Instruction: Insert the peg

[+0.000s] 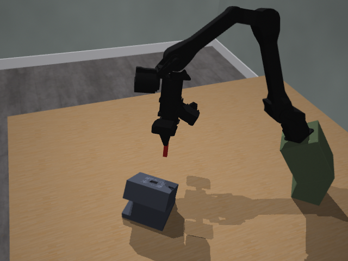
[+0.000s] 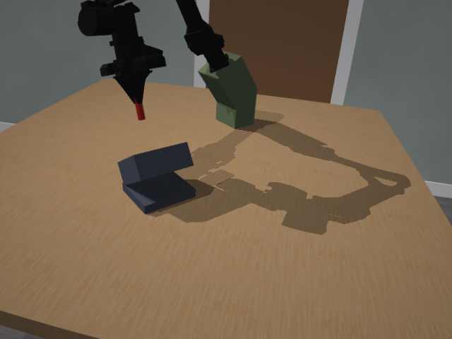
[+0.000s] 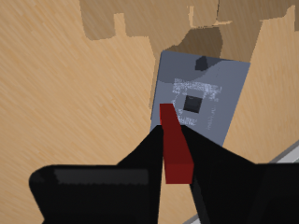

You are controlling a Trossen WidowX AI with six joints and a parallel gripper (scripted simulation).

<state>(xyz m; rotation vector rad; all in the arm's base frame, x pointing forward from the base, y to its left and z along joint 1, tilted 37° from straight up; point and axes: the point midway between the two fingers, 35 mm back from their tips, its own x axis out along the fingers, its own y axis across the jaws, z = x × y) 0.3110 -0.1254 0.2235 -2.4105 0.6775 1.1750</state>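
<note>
My gripper [image 1: 165, 140] is shut on a red peg [image 1: 165, 150] that sticks out below the fingertips, pointing down. It hangs in the air above and a little behind the dark blue-grey block with the sloped panel [image 1: 150, 196]. The square hole [image 1: 153, 182] sits in the middle of the sloped top face. In the exterior view the peg [image 2: 139, 110] hangs well above the block [image 2: 157, 176]. In the wrist view the peg [image 3: 174, 142] lies between my black fingers, its tip just left of the hole [image 3: 192, 104] in the panel [image 3: 200, 98].
The arm's green base block [image 1: 309, 162] stands at the right of the wooden table; it also shows in the exterior view [image 2: 229, 95]. The arm's shadow falls on the table right of the panel block.
</note>
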